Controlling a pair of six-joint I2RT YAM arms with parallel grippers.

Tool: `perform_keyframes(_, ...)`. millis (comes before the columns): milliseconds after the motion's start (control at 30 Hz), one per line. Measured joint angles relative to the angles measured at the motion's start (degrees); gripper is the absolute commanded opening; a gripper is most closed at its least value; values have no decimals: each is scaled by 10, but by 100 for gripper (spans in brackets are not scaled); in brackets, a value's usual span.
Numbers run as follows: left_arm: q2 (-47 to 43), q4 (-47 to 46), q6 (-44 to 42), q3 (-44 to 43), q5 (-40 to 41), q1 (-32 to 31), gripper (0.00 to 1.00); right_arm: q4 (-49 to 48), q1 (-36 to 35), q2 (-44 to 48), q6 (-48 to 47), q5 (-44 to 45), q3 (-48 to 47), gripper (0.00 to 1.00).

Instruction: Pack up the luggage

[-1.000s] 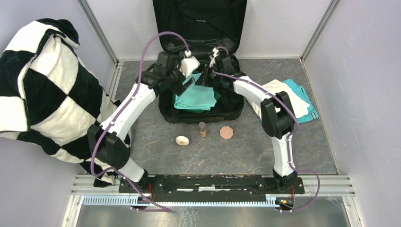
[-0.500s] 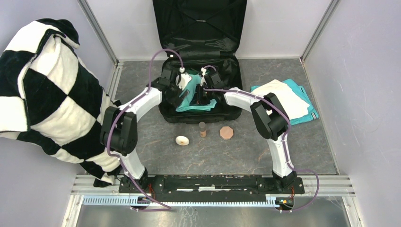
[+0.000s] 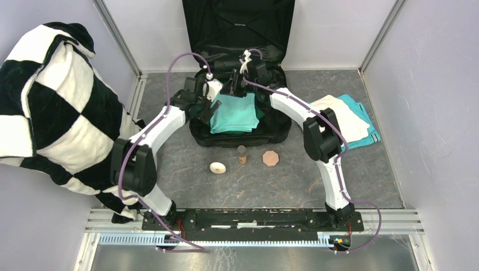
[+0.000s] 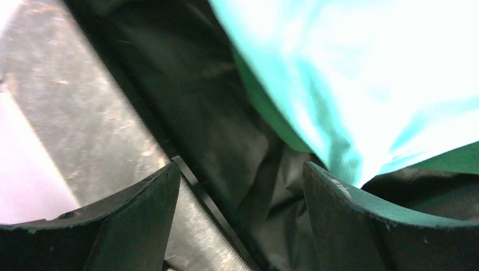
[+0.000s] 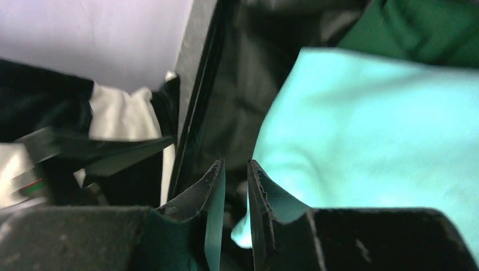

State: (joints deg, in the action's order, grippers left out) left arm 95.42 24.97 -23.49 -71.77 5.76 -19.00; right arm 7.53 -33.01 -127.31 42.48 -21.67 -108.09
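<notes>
Suitcase (image 3: 237, 28): one. Checkered blanket (image 3: 51, 107): one. Small loose items (image 3: 242, 153): three. Folded clothes piles (image 3: 350, 121): two. Robot arms (image 3: 161, 124): two.

luggage (image 3: 243, 138) | black hard-shell suitcase | open, lid raised upright | base flat, far centre

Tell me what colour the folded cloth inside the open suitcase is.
The folded cloth is bright teal, showing best in the top external view.

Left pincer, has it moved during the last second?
Yes. The left pincer has moved lower, over the left part of the luggage, beside the teal cloth.
</notes>
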Motion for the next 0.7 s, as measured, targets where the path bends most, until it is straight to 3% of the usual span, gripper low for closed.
perform_keyframes(133,-62,24,0,-33,-5,7,90,-52,27,-44,34,-12,-38,27)
perform_keyframes(200,-91,30,0,-47,-12,9,99,-75,38,-70,51,-17,-36,27)
perform_keyframes(400,-151,57,14,-60,-37,30,100,-94,57,-153,83,-21,-35,29)
perform_keyframes(500,-156,67,19,-55,-43,40,100,-103,58,-158,87,-25,-36,40)
perform_keyframes(700,-156,93,23,-42,-45,49,100,-72,54,-119,50,-19,-36,78)
